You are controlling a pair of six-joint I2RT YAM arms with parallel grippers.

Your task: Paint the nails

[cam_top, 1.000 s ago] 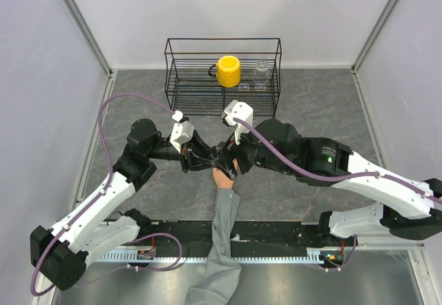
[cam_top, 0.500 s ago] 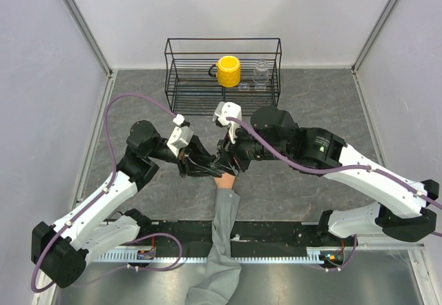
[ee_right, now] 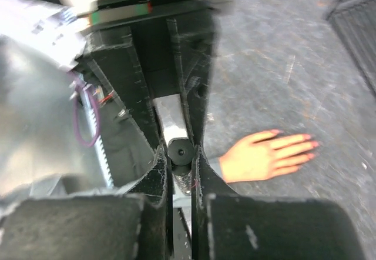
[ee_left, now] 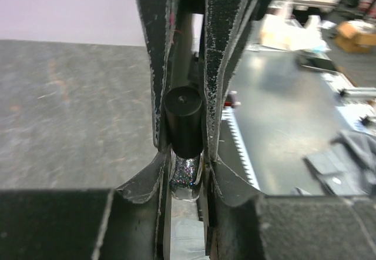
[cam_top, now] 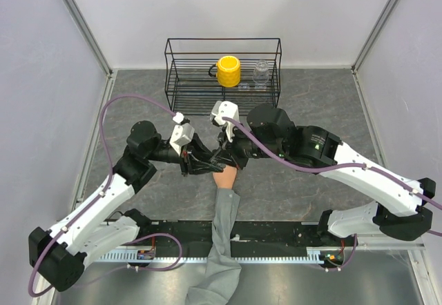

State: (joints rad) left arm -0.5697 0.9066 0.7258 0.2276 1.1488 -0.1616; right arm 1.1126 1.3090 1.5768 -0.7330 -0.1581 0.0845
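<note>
The peach mannequin hand lies palm down on the grey table, its grey sleeve trailing toward the near edge. In the right wrist view the hand points right and its nails look pinkish. High above the hand, my two grippers meet tip to tip. My left gripper is shut on the glass body of a glitter nail polish bottle. The bottle's black cap sticks out toward my right gripper, which is shut on the cap. In the top view the bottle is hidden between the fingers.
A black wire rack stands at the back of the table, holding a yellow cup and a clear glass jar. A black rail runs along the near edge under the sleeve. Pale walls close in both sides.
My right gripper has closed from wide open onto the bottle's cap. The left gripper has kept its hold on the bottle.
</note>
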